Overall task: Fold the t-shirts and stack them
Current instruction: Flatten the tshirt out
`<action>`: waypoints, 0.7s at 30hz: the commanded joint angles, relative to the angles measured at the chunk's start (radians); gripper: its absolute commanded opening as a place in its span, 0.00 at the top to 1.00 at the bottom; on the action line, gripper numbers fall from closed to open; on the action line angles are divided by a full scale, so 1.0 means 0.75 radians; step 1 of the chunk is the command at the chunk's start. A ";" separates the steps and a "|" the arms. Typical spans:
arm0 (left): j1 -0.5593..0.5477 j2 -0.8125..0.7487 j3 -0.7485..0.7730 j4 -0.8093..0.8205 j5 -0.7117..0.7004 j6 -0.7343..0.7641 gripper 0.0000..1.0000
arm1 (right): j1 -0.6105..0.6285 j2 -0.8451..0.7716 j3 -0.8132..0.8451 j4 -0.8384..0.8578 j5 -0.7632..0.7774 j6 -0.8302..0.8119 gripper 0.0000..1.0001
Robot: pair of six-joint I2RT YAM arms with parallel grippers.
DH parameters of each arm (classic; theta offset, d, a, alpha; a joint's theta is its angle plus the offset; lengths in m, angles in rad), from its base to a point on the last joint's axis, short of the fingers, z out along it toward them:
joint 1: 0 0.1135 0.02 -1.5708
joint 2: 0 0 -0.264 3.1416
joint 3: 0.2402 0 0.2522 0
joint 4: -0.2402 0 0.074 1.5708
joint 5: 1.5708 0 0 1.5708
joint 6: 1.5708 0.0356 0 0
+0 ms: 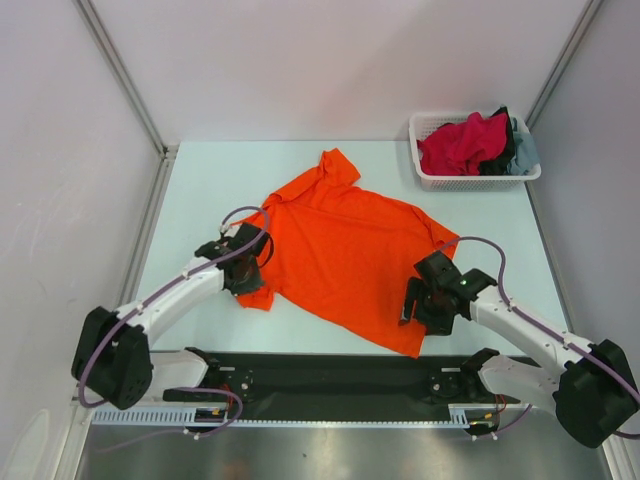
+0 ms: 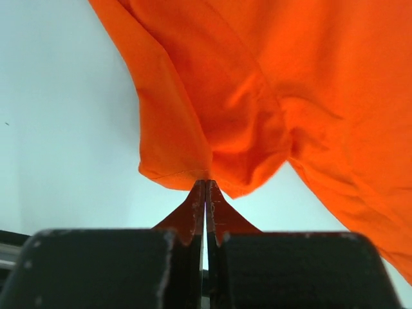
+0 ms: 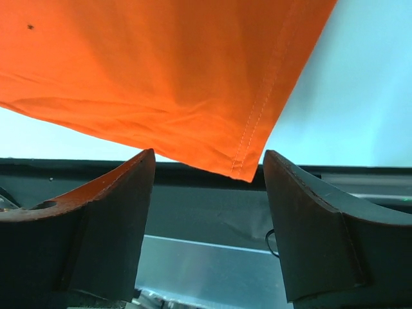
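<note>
Orange t-shirt [image 1: 345,255] cloth sits right at the tips of your left end effector [image 2: 205,185]. Its fingers [image 2: 193,215] are pressed together with only a hairline between them. A bunched fold of the hem meets the tips and looks pinched there, though you cannot see how much cloth lies inside the grip. From above, that end effector is at the shirt's near left corner, with its tips hidden under its own body.

Your right end effector [image 3: 209,168] stands wide apart and holds nothing. In its wrist view a stitched hem corner hangs between the two fingers without touching either. You cannot tell whether that corner rests on the desk [image 1: 200,190] or is lifted.

The orange t-shirt lies spread, skewed and wrinkled, across the middle of the desk, with one sleeve pointing to the far side. At the far right corner a white mesh basket [image 1: 428,181] holds a crimson-pink shirt [image 1: 462,145]. A black shirt [image 1: 506,135] and a grey-blue shirt [image 1: 525,155] are half buried behind it, their shapes unclear.
</note>
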 commanded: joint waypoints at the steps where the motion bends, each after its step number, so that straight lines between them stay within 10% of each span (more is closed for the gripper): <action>1: 0.008 -0.164 0.082 -0.021 -0.019 0.070 1.00 | -0.006 -0.024 -0.022 -0.059 -0.026 0.103 0.29; 6: 0.010 -0.261 0.068 -0.011 0.045 0.082 1.00 | -0.004 -0.057 -0.067 -0.106 -0.044 0.171 0.44; 21: 0.018 -0.359 0.082 -0.017 0.088 0.141 1.00 | 0.141 -0.118 -0.161 -0.145 -0.081 0.300 0.41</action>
